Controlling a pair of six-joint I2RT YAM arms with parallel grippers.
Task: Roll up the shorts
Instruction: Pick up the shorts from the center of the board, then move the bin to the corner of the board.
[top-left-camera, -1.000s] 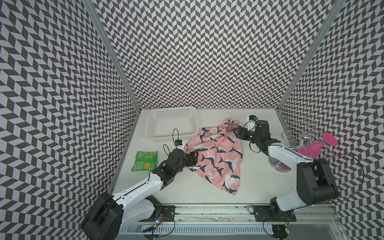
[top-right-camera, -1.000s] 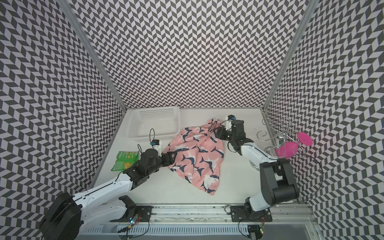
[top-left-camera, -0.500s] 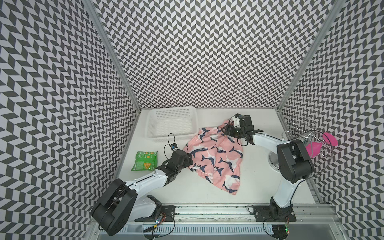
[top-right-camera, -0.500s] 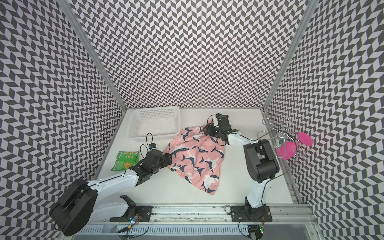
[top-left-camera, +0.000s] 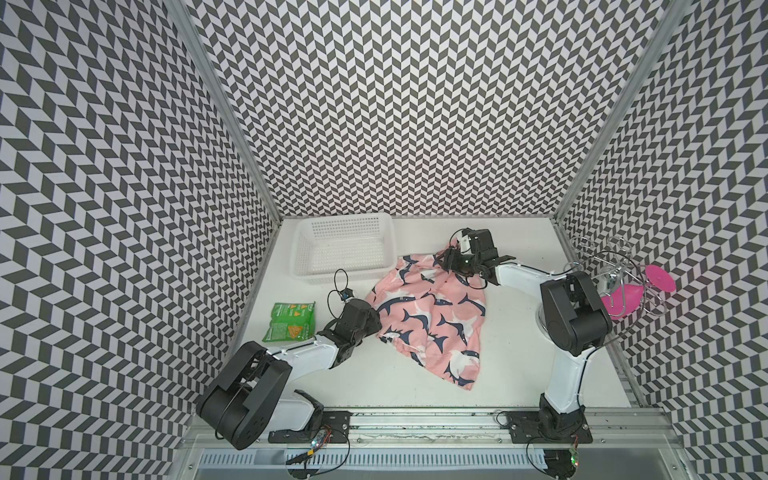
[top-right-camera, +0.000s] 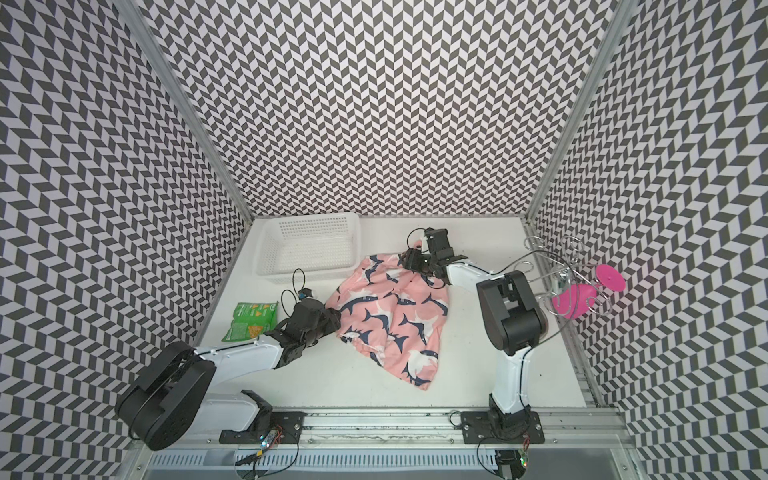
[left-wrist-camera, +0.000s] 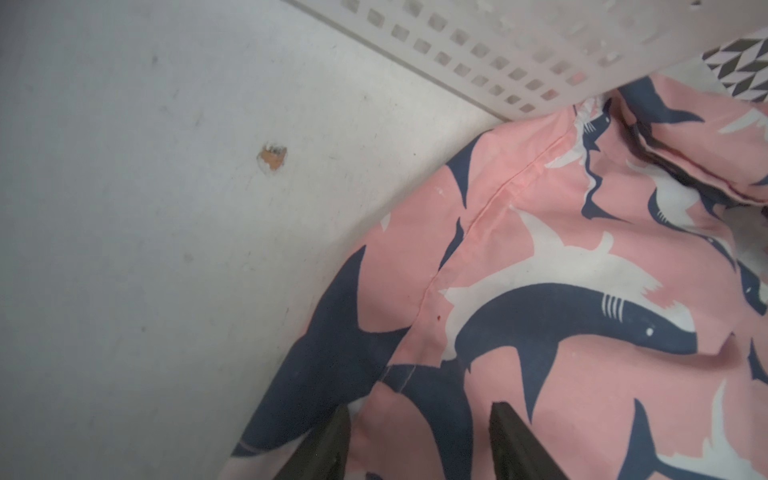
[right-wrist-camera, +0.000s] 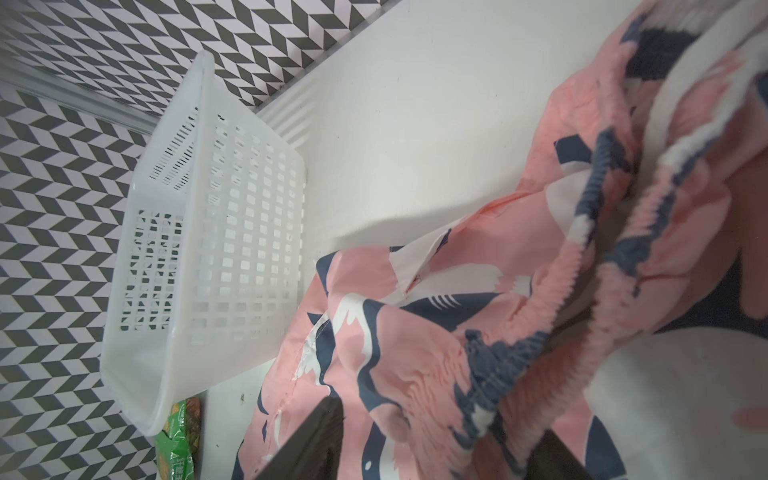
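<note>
The shorts (top-left-camera: 432, 307) lie spread on the white table (top-left-camera: 523, 340) between the two pincers, just beside the basket (top-left-camera: 345, 277). The left gripper (left-wrist-camera: 419, 415) sits at their near left edge, its fingers (left-wrist-camera: 334, 449) apart with flat shark-print fabric lying between them. The right gripper (right-wrist-camera: 436, 428) is at the far edge, with the gathered waistband (right-wrist-camera: 540, 299) bunched between its fingers. That one is not actually clamped yet.
</note>
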